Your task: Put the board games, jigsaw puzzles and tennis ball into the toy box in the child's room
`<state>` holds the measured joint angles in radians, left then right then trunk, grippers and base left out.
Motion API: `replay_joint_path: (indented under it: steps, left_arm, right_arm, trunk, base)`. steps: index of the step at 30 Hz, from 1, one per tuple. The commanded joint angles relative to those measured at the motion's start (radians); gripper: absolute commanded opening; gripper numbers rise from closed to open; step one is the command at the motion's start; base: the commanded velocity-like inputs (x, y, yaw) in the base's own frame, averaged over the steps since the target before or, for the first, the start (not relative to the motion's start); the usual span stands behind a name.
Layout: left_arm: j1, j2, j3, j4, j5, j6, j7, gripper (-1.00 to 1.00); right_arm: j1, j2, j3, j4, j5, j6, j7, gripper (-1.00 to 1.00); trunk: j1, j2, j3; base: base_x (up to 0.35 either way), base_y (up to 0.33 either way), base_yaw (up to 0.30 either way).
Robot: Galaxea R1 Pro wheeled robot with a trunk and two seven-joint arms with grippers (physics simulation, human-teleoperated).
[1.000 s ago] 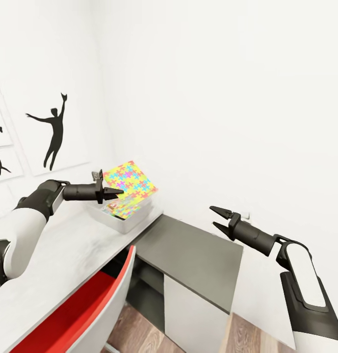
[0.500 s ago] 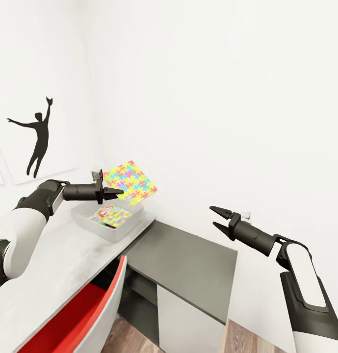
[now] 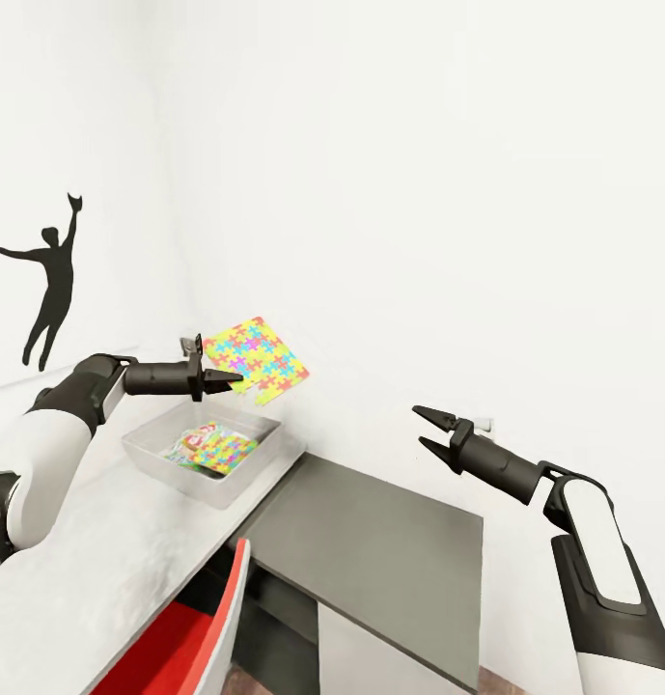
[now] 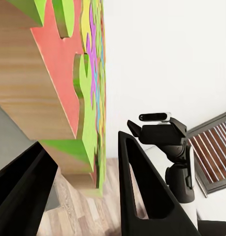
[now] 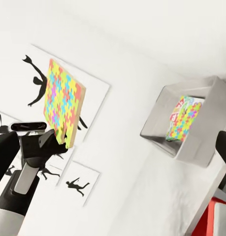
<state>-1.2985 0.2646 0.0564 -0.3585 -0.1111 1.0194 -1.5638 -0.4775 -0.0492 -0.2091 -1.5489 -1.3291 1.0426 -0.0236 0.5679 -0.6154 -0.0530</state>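
Your left gripper (image 3: 231, 378) stayed clamped on the puzzle (image 3: 256, 359), held above and just beyond the toy box (image 3: 203, 454) as the view swung and the box slid nearer, while your right gripper (image 3: 425, 429) hung open, empty.

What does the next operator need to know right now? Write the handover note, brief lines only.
Left gripper: shut on the thin multicolour jigsaw puzzle sheet, held by one edge, tilted, above the far side of the shallow light grey toy box.
Right gripper: open, empty, hanging over the lower dark grey table section.
Toy box: on the pale grey desk top, near its far end; two other colourful flat items already lie inside, a jigsaw puzzle and a board game.
Done: at least two toys boxed, this puzzle picked up.
Left: lower and release the puzzle into the box, then fetch the remaining toys.
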Motion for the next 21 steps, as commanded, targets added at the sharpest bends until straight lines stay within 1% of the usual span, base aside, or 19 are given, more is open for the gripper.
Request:
replay_joint_path:
  steps: [1, 4, 9, 16, 21]
  left_arm:
    - [-0.001, -0.001, 0.006, 0.0, -0.01, 0.01, -0.007, -1.0]
    - [-0.001, 0.0, 0.005, 0.0, -0.01, 0.01, -0.007, -1.0]
    - [-0.001, -0.001, 0.005, 0.0, -0.009, 0.011, -0.007, -1.0]
    - [-0.001, -0.001, 0.005, 0.0, -0.009, 0.011, -0.007, -1.0]
    - [-0.001, -0.001, 0.006, 0.0, -0.008, 0.011, -0.007, -1.0]
  right_arm:
    - [-0.001, 0.0, -0.001, 0.0, -0.002, 0.005, -0.002, 1.0]
    - [-0.001, 0.0, -0.001, 0.0, -0.002, 0.005, -0.002, 1.0]
    - [-0.001, 0.0, -0.001, 0.0, -0.002, 0.005, -0.002, 1.0]
    - [-0.001, 0.0, -0.001, 0.0, -0.002, 0.005, -0.003, 1.0]
    - [-0.001, 0.0, -0.001, 0.0, -0.002, 0.005, -0.002, 1.0]
  trunk:
    - [0.001, -0.002, -0.002]
    - [0.001, -0.002, -0.002]
    - [0.001, -0.002, -0.002]
    - [0.001, -0.002, -0.001]
    - [0.001, -0.002, 0.003]
  base:
    - [0.278, 0.13, -0.007]
    - [0.279, 0.091, -0.003]
    - [0.265, 0.015, 0.0]
    - [0.205, 0.088, -0.002]
    - [0.175, 0.11, -0.11]
